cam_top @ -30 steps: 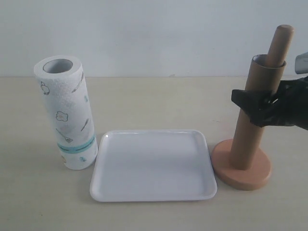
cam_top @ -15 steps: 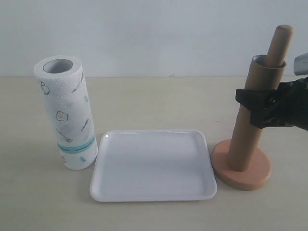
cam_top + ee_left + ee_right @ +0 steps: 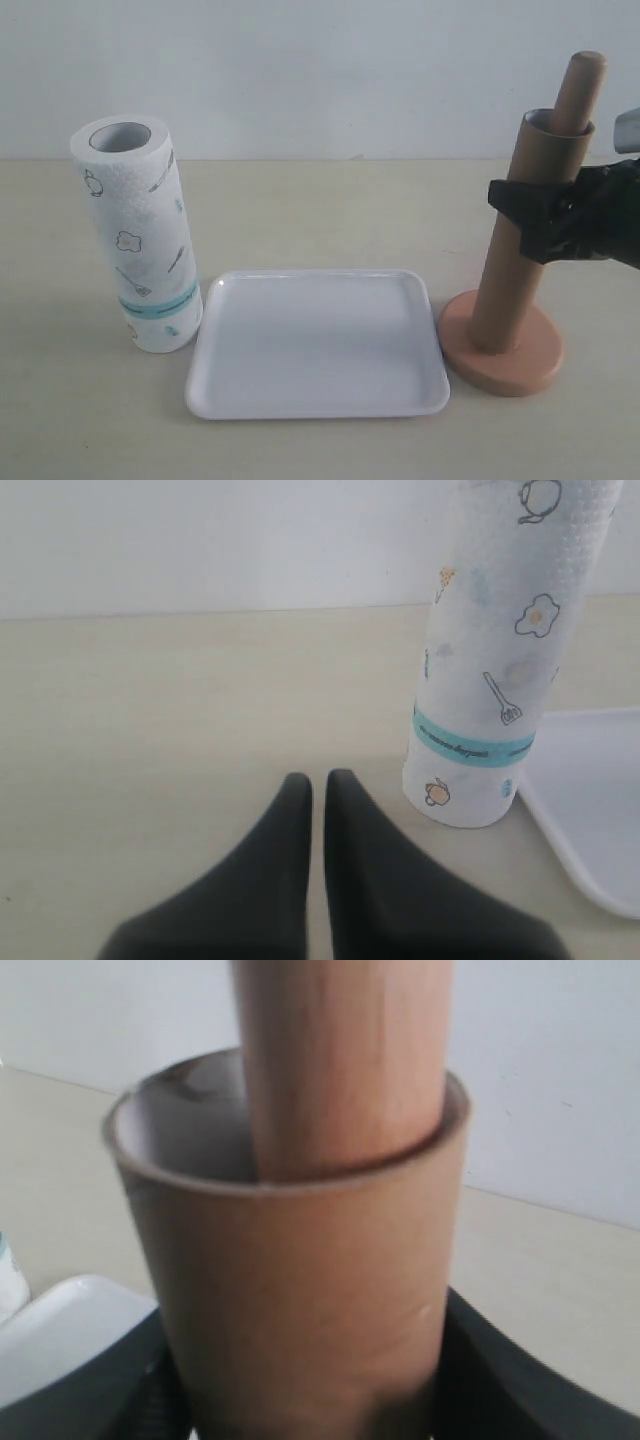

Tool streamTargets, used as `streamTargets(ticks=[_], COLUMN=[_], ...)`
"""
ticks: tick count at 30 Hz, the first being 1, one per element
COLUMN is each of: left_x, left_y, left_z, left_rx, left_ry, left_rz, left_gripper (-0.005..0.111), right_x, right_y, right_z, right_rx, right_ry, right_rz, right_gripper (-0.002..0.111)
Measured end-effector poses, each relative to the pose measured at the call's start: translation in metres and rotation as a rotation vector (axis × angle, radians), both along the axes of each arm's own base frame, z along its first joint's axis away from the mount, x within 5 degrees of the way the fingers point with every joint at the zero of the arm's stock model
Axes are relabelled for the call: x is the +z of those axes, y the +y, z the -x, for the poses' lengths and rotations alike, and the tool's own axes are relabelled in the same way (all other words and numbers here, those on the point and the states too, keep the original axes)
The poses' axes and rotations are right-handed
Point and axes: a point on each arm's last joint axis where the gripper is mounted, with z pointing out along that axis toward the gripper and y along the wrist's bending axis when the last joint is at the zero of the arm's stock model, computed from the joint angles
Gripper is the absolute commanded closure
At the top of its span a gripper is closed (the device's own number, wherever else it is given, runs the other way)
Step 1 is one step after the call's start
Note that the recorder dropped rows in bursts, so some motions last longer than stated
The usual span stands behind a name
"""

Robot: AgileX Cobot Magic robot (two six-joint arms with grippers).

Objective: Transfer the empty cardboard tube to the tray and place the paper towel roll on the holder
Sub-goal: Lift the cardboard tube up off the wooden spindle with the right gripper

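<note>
Near the left edge of the bench (image 3: 300, 200), the thick white embossed paper towel roll (image 3: 137, 235), printed with small cartoons and a teal band, stands upright and untouched. The left gripper (image 3: 317, 780) hovers low beside it, its jaws almost together on nothing. In the middle, close to the front edge, the shallow white rectangular tray (image 3: 318, 340) lies bare, just beside the roll's foot. By the right edge stands the light tan wooden holder (image 3: 530, 360), a round base with an upright pole. The long brown hollow cardboard tube (image 3: 500, 290) is sleeved over the pole, whose rounded top pokes out above it. The right gripper (image 3: 530, 215) has its jaws clamped on the tube's upper half. Over the last second this gripper has stayed at about the same height, and the tube's lower end has slid a little across the base toward the tray. The tube itself has barely risen. The lift looks only just begun: the tube must clear the pole top before it can go to the tray, and the roll waits on that.
</note>
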Motion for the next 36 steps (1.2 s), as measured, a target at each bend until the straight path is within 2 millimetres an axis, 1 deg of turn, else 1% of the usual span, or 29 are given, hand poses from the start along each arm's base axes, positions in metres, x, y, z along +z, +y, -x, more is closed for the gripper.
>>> streamTargets(ticks=[6, 12, 13, 14, 17, 20, 22, 23, 24, 25, 26, 27, 30, 32, 33, 35, 36], left_x=[0.000, 0.000, 0.000, 0.000, 0.000, 0.000, 0.000, 0.000, 0.000, 0.000, 0.000, 0.000, 0.000, 0.000, 0.000, 0.000, 0.000], left_y=[0.000, 0.000, 0.000, 0.000, 0.000, 0.000, 0.000, 0.000, 0.000, 0.000, 0.000, 0.000, 0.000, 0.000, 0.000, 0.000, 0.000], left_z=[0.000, 0.000, 0.000, 0.000, 0.000, 0.000, 0.000, 0.000, 0.000, 0.000, 0.000, 0.000, 0.000, 0.000, 0.000, 0.000, 0.000], left_rx=[0.000, 0.000, 0.000, 0.000, 0.000, 0.000, 0.000, 0.000, 0.000, 0.000, 0.000, 0.000, 0.000, 0.000, 0.000, 0.000, 0.000], left_ry=[0.000, 0.000, 0.000, 0.000, 0.000, 0.000, 0.000, 0.000, 0.000, 0.000, 0.000, 0.000, 0.000, 0.000, 0.000, 0.000, 0.000], left_rz=[0.000, 0.000, 0.000, 0.000, 0.000, 0.000, 0.000, 0.000, 0.000, 0.000, 0.000, 0.000, 0.000, 0.000, 0.000, 0.000, 0.000], left_gripper=[0.102, 0.102, 0.102, 0.102, 0.102, 0.102, 0.102, 0.102, 0.102, 0.102, 0.102, 0.102, 0.102, 0.102, 0.102, 0.102, 0.102], right_x=[0.011, 0.039, 0.052, 0.059, 0.085, 0.115, 0.139, 0.161, 0.173, 0.198, 0.210, 0.232, 0.276, 0.298, 0.306, 0.316, 0.316], right_y=[0.003, -0.004, -0.007, -0.008, -0.011, -0.012, -0.012, -0.012, -0.012, -0.012, -0.011, -0.010, -0.006, -0.003, -0.001, 0.005, 0.007], right_z=[0.002, 0.007, 0.010, 0.012, 0.017, 0.023, 0.027, 0.031, 0.033, 0.037, 0.039, 0.043, 0.056, 0.066, 0.071, 0.081, 0.083], right_rx=[0.030, -0.040, -0.082, -0.098, -0.131, -0.145, -0.147, -0.145, -0.141, -0.132, -0.123, -0.104, -0.048, -0.001, 0.023, 0.108, 0.136], right_ry=[-0.069, -0.126, -0.140, -0.147, -0.214, -0.287, -0.341, -0.394, -0.427, -0.491, -0.522, -0.571, -0.631, -0.658, -0.673, -0.690, -0.688], right_rz=[-0.052, 0.009, 0.024, 0.023, 0.008, -0.035, -0.076, -0.109, -0.121, -0.137, -0.140, -0.139, -0.152, -0.131, -0.124, -0.101, -0.085], right_gripper=[0.108, 0.108, 0.108, 0.108, 0.108, 0.108, 0.108, 0.108, 0.108, 0.108, 0.108, 0.108, 0.108, 0.108, 0.109, 0.109, 0.109])
